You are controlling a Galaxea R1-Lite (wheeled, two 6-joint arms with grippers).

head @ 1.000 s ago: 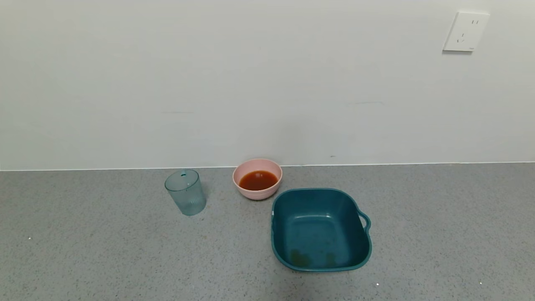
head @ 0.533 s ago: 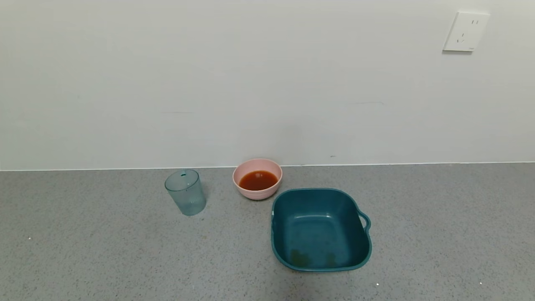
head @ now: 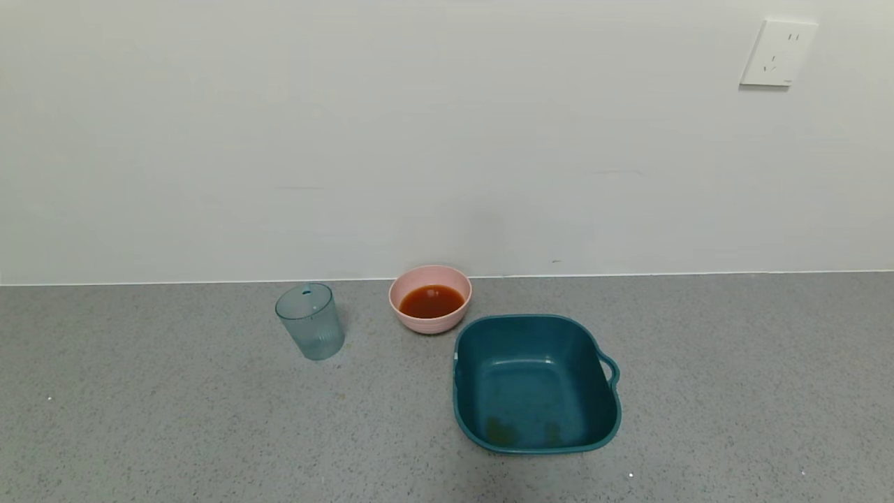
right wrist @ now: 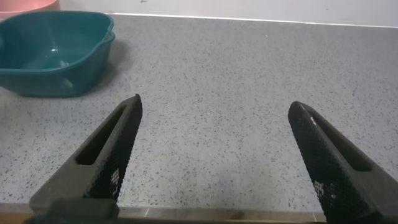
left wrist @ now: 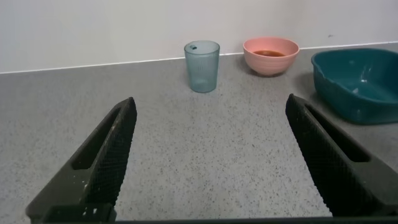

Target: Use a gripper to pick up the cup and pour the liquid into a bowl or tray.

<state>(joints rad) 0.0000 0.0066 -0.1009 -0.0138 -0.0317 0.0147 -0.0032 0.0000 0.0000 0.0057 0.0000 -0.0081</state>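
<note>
The translucent blue-grey cup (head: 311, 322) stands upright on the grey counter, left of the pink bowl (head: 407, 311), and looks empty. Reddish-brown liquid (head: 431, 301) lies in the bowl. Neither arm shows in the head view. In the left wrist view my left gripper (left wrist: 210, 106) is open with nothing between its fingers, well back from the cup (left wrist: 202, 66) and the bowl (left wrist: 271, 60). My right gripper (right wrist: 214, 104) is open too, over bare counter, with only a sliver of the bowl (right wrist: 28, 5) at the frame's corner.
A larger square teal tub (head: 606, 398) with a handle sits in front and to the right of the bowl, also seen as the tub (right wrist: 56, 53) in the right wrist view. A white wall with a socket (head: 778, 53) backs the counter.
</note>
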